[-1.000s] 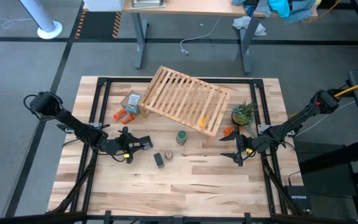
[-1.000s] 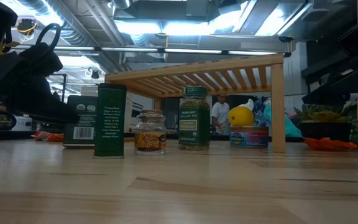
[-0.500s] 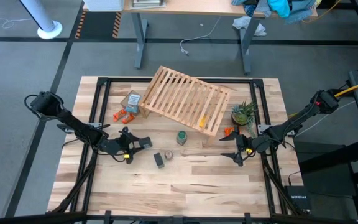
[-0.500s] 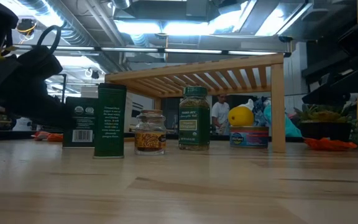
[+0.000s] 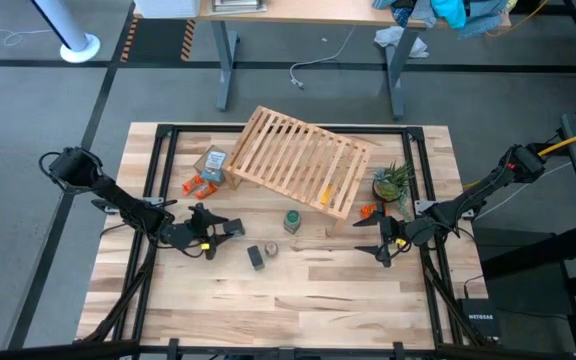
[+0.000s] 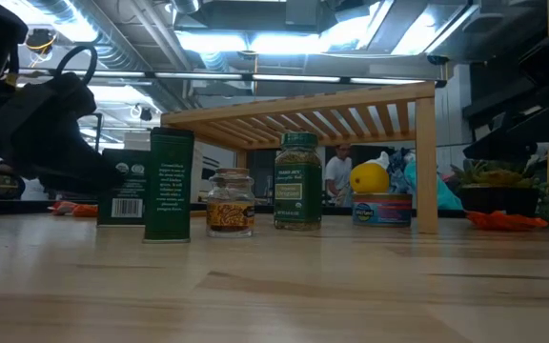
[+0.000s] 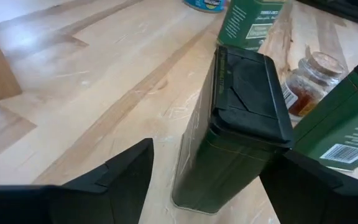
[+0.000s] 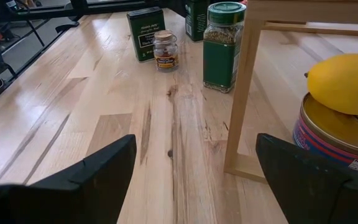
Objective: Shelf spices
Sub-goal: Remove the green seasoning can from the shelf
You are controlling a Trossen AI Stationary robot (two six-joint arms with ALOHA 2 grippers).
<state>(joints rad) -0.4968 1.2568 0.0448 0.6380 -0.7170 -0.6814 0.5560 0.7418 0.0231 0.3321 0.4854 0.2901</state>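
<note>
Opening is the change noted: over the last second the left claw (image 5: pixel 226 229) has spread its fingers (image 7: pixel 114 177), and they now stand apart on either side of 1 dark squarish spice tin (image 7: pixel 235 143). Bare counter (image 7: pixel 73 93) shows between the tin and 1 finger. On the other side I cannot tell whether any contact remains. The tin stands upright on the counter, under no visible load from the claw. My judgement is that this tin has just been let go, or that the claw is being reset around it. It is not on the shelf (image 5: pixel 298 160), so none of the 4 spices is shelved yet.

The left arm reaches in low from the counter's left edge. Its wrist is roughly level and points toward the middle.

Just beyond stand the second dark tin (image 7: pixel 347 137), the small clear glass jar (image 7: pixel 312 74) and the green round jar (image 7: pixel 247 22), all upright and apart from each other. The shelf stands farther back, well apart from the first tin.

The right claw (image 5: pixel 376 247) waits near the counter's right side, fingers apart and empty.
</note>
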